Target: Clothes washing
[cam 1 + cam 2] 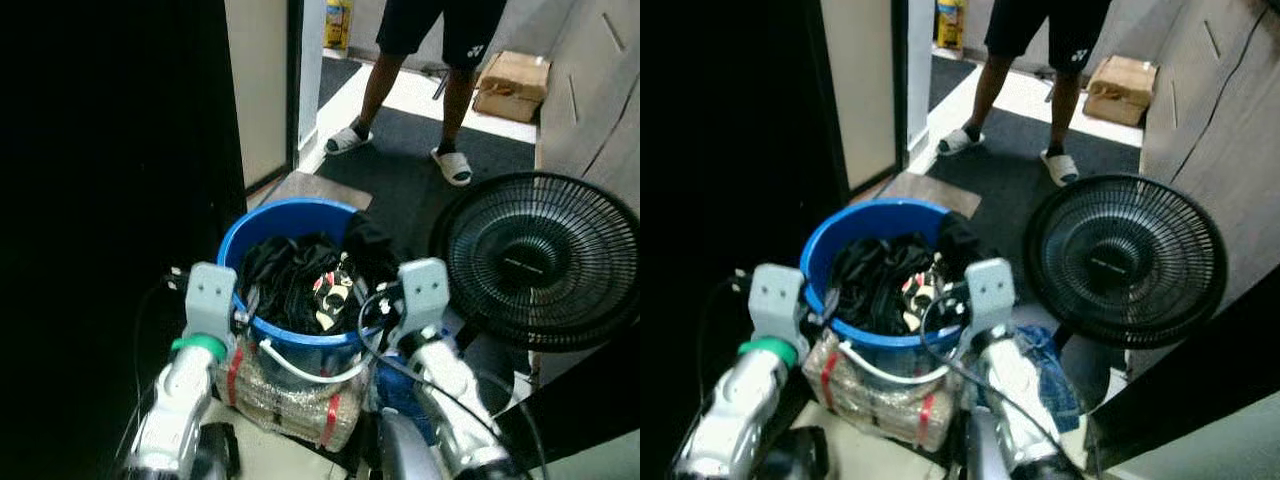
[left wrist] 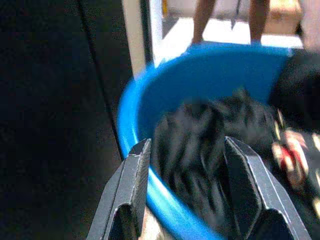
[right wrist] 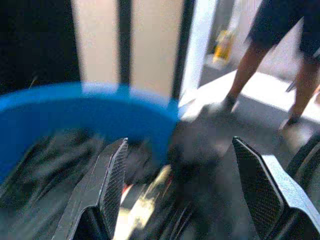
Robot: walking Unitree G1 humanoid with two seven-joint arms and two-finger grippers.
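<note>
A blue bucket [image 1: 283,212] stands on a wrapped bundle just ahead of me, heaped with dark clothes [image 1: 288,275] and one red, white and black patterned piece [image 1: 330,290]. A black garment [image 1: 368,243] hangs over its right rim. My left gripper [image 2: 185,185] is open at the bucket's near left rim, and the blue edge runs between its fingers [image 2: 132,190]. My right gripper [image 3: 182,185] is open wide at the near right rim, over the clothes, with nothing held between its fingers [image 3: 112,185]. Both wrist views are blurred.
A black floor fan [image 1: 540,260] stands close on the right. A wrapped bundle [image 1: 290,395] lies under the bucket. A dark wall [image 1: 110,200] closes the left. A person [image 1: 440,30] stands in the doorway beyond, near a cardboard box [image 1: 515,85].
</note>
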